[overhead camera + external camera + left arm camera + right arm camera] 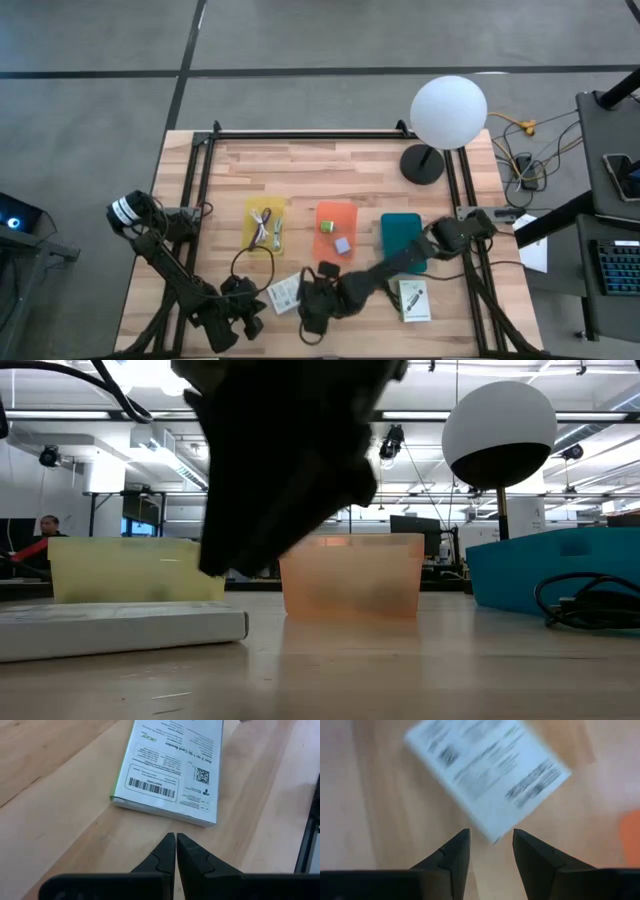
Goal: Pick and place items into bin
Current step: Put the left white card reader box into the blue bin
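A white printed packet [285, 293] lies flat on the wooden table near its front edge; it also shows in the left wrist view [170, 770] and the low view [120, 625]. My right gripper [491, 832] hangs open over it, pointing down, with the packet's near corner [492, 837] showing between its fingertips. That view is blurred, and I see no touch. My left gripper [175, 836] is shut, its tips just short of the packet's edge. A second white packet [413, 299] lies at the front right.
Three bins stand in a row mid-table: yellow [265, 222] with thin cords, orange [337, 232] with a green and a pale-purple cube, and teal [402, 240]. A white globe lamp [448, 112] stands at the back right. A black cable [590, 600] lies by the teal bin.
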`<action>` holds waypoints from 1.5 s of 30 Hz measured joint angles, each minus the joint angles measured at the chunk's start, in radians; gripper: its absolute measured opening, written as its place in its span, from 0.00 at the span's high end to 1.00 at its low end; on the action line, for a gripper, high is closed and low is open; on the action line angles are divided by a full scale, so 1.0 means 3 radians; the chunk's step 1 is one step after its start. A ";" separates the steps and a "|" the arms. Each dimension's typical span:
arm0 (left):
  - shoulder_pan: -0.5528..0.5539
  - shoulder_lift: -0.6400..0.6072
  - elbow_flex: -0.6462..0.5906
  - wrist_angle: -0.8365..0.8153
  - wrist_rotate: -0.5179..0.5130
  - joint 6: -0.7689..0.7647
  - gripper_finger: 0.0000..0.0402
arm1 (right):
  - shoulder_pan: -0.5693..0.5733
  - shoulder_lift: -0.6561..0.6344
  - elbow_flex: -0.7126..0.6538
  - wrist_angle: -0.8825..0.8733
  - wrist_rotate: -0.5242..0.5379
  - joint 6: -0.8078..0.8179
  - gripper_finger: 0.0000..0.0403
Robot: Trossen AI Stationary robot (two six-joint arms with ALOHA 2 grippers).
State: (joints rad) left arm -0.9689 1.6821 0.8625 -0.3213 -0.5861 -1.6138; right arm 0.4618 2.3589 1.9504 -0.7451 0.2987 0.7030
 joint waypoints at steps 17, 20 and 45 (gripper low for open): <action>0.0218 0.0015 -0.0018 0.0259 -0.0175 0.0188 1.00 | -0.0092 -0.0047 -0.0162 0.0048 -0.0044 0.0439 0.69; 0.0301 0.0019 -0.0018 0.0257 -0.0059 0.0342 1.00 | -0.0081 -0.0048 -0.0085 -0.0101 -0.0039 0.0433 0.69; 0.0294 -0.0027 -0.0199 0.0249 0.0364 0.0342 1.00 | -0.0107 0.0133 -0.0187 0.0229 -0.0024 -0.0268 0.68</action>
State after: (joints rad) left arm -0.8806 1.6741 0.8027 -0.2466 -0.4768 -1.5114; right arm 0.4298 2.3989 1.8942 -0.6765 0.2916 0.6227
